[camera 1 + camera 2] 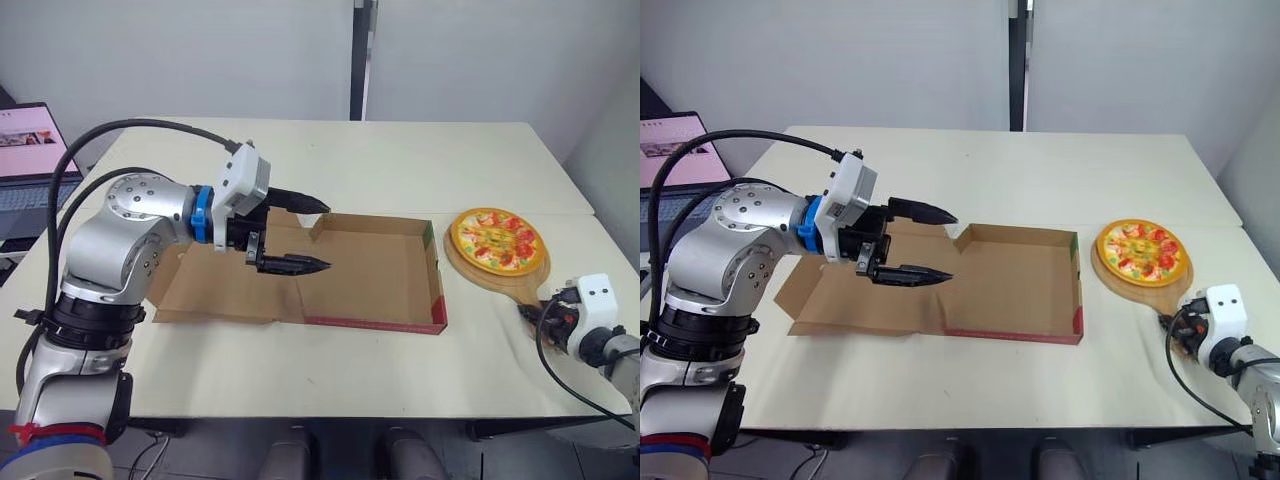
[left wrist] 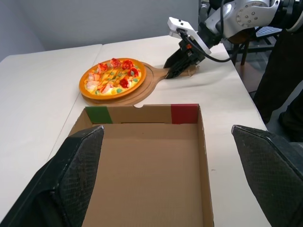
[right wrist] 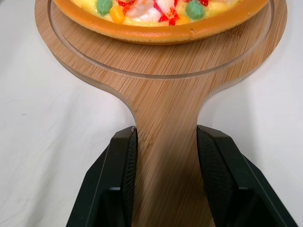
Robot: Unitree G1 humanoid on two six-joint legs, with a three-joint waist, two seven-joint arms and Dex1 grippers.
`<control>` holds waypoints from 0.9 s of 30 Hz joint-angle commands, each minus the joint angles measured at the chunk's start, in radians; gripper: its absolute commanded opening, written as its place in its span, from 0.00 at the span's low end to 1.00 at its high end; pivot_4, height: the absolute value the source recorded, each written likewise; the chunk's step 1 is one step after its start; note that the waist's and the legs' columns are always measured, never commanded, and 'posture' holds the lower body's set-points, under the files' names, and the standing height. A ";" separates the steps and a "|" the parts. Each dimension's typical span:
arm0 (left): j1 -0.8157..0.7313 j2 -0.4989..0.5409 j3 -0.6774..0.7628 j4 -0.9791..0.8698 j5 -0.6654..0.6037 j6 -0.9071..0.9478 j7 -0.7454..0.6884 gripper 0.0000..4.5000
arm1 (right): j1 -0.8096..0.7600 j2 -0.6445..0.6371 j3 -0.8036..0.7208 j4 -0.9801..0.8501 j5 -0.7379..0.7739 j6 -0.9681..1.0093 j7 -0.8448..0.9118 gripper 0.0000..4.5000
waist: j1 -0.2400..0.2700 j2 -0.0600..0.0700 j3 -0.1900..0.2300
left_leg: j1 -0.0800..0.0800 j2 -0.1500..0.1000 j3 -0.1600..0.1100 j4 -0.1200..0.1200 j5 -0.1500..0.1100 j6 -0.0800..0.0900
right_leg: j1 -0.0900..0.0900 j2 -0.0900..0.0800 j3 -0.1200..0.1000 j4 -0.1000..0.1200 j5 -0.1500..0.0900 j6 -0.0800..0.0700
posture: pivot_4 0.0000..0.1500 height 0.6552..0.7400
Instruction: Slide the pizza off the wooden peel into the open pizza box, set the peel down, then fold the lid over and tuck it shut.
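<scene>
The pizza (image 1: 496, 240), with orange crust and red and green toppings, lies on the round wooden peel (image 1: 478, 270) flat on the table, right of the box. My right gripper (image 3: 166, 130) is shut on the peel's handle (image 3: 165, 109), a finger pressed against each side. The open cardboard pizza box (image 1: 370, 265) sits mid-table with nothing in it, its lid (image 1: 215, 290) laid flat toward the left. My left gripper (image 1: 326, 237) hovers open over the box's left end, near the hinge, holding nothing.
A laptop (image 1: 25, 150) stands off the table's far left. The table (image 1: 380, 160) is a pale top with a seam running past the peel on the right. Its front edge is close to my right gripper.
</scene>
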 commanded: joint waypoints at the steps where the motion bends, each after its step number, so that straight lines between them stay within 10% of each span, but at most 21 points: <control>1: -0.030 -0.002 0.012 -0.012 -0.020 0.010 -0.017 1.00 | -0.011 -0.048 -0.098 -0.049 0.001 -0.038 -0.023 0.36 | 0.000 0.002 0.001 | -0.001 0.000 0.000 0.000 0.000 0.000 | -0.001 0.000 0.000 0.000 0.000 0.000 | 1.00 0.90; 13: -0.032 0.053 0.029 0.042 0.017 -0.001 -0.046 1.00 | -0.062 -0.256 -0.124 -0.176 0.059 0.004 0.126 0.36 | -0.022 0.008 0.004 | -0.008 0.001 0.001 -0.001 0.000 0.000 | -0.010 0.001 0.001 0.002 0.000 0.000 | 1.00 0.90; 27: 0.122 0.207 0.105 -0.014 0.015 0.011 -0.055 1.00 | -0.320 -0.339 0.198 -0.185 0.053 -0.065 0.306 0.36 | -0.029 0.007 0.006 | -0.008 0.001 0.001 -0.001 0.000 0.000 | -0.011 0.000 0.001 0.001 0.000 0.000 | 1.00 0.90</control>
